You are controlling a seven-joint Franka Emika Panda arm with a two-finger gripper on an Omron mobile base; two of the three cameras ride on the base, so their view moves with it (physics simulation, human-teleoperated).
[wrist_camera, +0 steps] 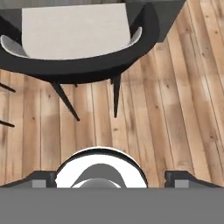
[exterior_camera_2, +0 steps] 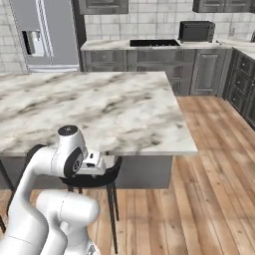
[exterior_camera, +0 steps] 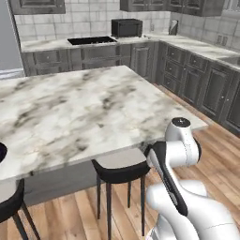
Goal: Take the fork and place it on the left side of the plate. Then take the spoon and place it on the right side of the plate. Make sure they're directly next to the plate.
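My gripper [wrist_camera: 111,180] hangs below the near edge of the island counter [exterior_camera: 93,108], pointed down. Its jaws stand wide apart and hold nothing. Ahead of it is the stool [wrist_camera: 78,65], with its pale seat and dark curved back, tucked partly under the counter's overhang, and wooden floor [wrist_camera: 175,109] lies around its legs.

Up on the counter, at the near left edge in the left base view, I see a thin dark curved sliver cut off by the frame. I take it for the rim of the plate [exterior_camera: 1,152]. The marble beyond it runs bare to the counter's far edge, and past that are the grey cabinets and the microwave [exterior_camera: 126,28].

I judge the first step, fetching the fork, has not yet begun. I cannot tell where the fork lies, which way its tines point or how its handle runs. The next move calls for lifting the hand above the counter top and shifting towards the plate's side to find the fork. I would then line the jaws across its handle.
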